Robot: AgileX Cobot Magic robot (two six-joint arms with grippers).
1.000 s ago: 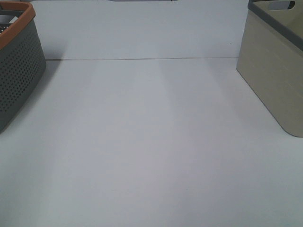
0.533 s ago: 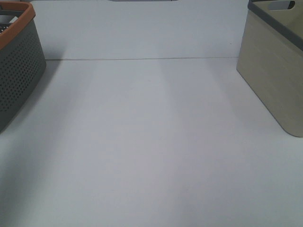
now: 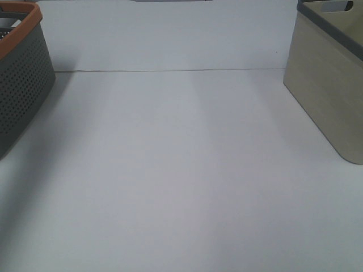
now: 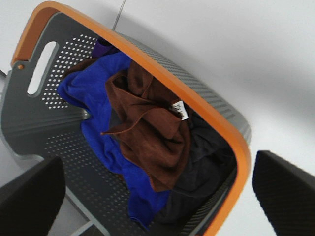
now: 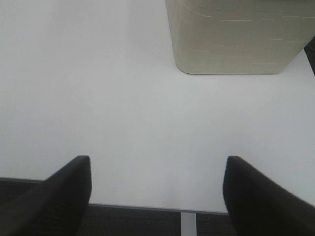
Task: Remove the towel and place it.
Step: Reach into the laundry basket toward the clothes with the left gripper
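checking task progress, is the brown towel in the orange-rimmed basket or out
In. The crumpled brown towel lies inside the grey perforated plastic basket with an orange rim, on top of a blue cloth and a dark cloth.

Grey basket (image 3: 22, 85) edge-cropped, beige bin (image 3: 323, 90) too — dark cloth (image 4: 209, 162) half-buried

Lab-style test bench — white table (image 3: 181, 181), white backdrop (image 3: 170, 34), grey basket (image 3: 22, 85), beige bin (image 3: 329, 85)

The grey perforated plastic basket with an orange rim (image 4: 54, 125) looked smooth and matt. The brown cloth towel (image 4: 157, 142) was plush and fuzzy, and the blue cloth towel (image 4: 93, 98) was equally soft. The beige plastic bin (image 5: 231, 39) bore a faint lined texture. The white table (image 3: 181, 170) was smooth and matt.
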